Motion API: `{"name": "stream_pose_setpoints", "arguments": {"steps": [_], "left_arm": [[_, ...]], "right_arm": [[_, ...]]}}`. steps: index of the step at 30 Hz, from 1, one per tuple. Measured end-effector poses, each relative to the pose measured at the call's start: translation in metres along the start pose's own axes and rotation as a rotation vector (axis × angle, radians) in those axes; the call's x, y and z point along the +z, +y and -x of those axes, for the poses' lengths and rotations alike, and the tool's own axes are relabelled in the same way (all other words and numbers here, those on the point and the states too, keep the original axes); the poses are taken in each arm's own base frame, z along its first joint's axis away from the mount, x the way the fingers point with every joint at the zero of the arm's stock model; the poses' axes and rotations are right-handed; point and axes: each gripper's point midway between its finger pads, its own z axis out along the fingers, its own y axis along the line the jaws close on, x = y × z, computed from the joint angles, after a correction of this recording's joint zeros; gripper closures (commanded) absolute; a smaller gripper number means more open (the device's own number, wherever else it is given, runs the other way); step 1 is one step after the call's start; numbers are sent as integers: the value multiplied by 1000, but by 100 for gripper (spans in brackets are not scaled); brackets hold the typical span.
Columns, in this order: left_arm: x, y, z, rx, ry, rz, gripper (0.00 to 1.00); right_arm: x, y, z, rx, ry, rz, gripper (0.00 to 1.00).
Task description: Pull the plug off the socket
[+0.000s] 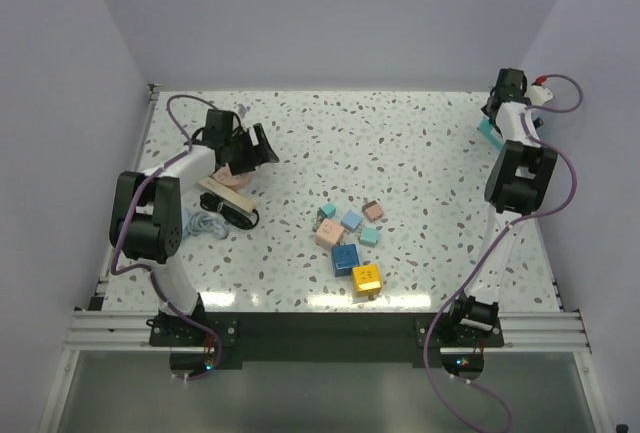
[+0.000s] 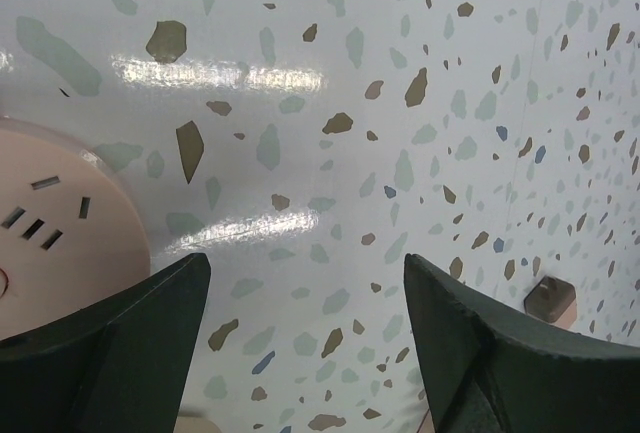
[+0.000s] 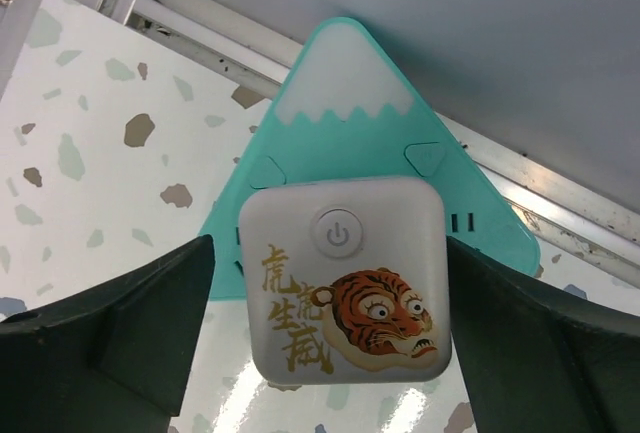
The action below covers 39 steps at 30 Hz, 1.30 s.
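Left of the table: left gripper spread wide, empty, hovering beside the socket, waiting still. Right gripper, also wide, straddles a tiger-printed plug. Speckled tabletop; plain lilac walls.

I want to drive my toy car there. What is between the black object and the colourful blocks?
Nothing is in the way. Between the black object and the blocks there is only bare speckled table. The top camera shows it.
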Motion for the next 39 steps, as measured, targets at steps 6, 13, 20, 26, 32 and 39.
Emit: {"name": "stream_pose_setpoints", "arguments": {"steps": [6, 13, 20, 26, 32, 39], "left_arm": [[2, 0, -1, -4, 7, -3, 29], [2, -5, -1, -9, 8, -28, 41], [7, -5, -11, -34, 18, -59, 42], [8, -3, -21, -53, 35, -70, 42], [2, -2, -29, -55, 33, -77, 42], [-17, -11, -31, -45, -6, -108, 41]], "right_arm": [[0, 9, 1, -22, 3, 49, 31], [-1, 14, -3, -41, 12, 101, 68], [-23, 6, -13, -85, 78, 154, 100], [-61, 4, -46, -191, 225, 206, 100], [-125, -3, -106, -352, 332, 285, 100], [-189, 19, -163, -504, 411, 432, 100]]}}
